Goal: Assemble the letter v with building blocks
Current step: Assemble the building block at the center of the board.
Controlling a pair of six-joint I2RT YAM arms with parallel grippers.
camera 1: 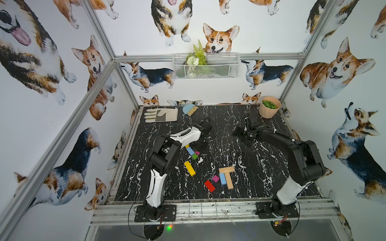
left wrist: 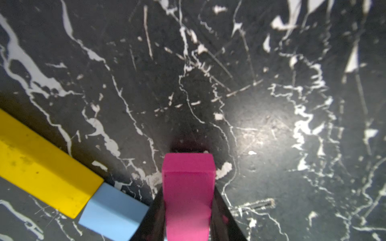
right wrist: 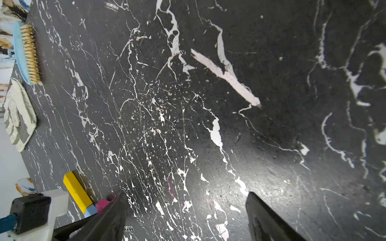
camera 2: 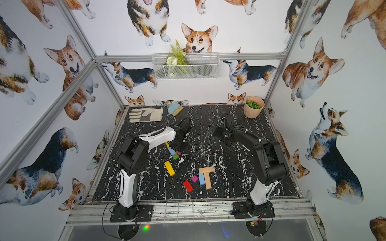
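My left gripper (left wrist: 188, 188) is shut on a magenta block (left wrist: 188, 167), which sticks out past the black fingers just above the table. Right beside it a yellow bar (left wrist: 41, 167) and a light blue block (left wrist: 112, 210) lie end to end. In both top views this gripper (camera 1: 199, 147) hangs over that row, where a green block (camera 1: 194, 156) also lies. Nearer the front lie a second yellow bar (camera 1: 189, 168), a red block (camera 1: 209, 186), another magenta block (camera 1: 215, 178), a light blue block (camera 1: 222, 178) and two tan bars (camera 1: 226, 169). My right gripper (right wrist: 186, 194) is open and empty over bare table.
A work glove (camera 1: 161, 114) and a small brush (camera 1: 189, 109) lie at the back left. A tan pot of green bits (camera 1: 269, 106) stands in the back right corner. A wire basket (camera 1: 206, 66) with a plant hangs on the back wall.
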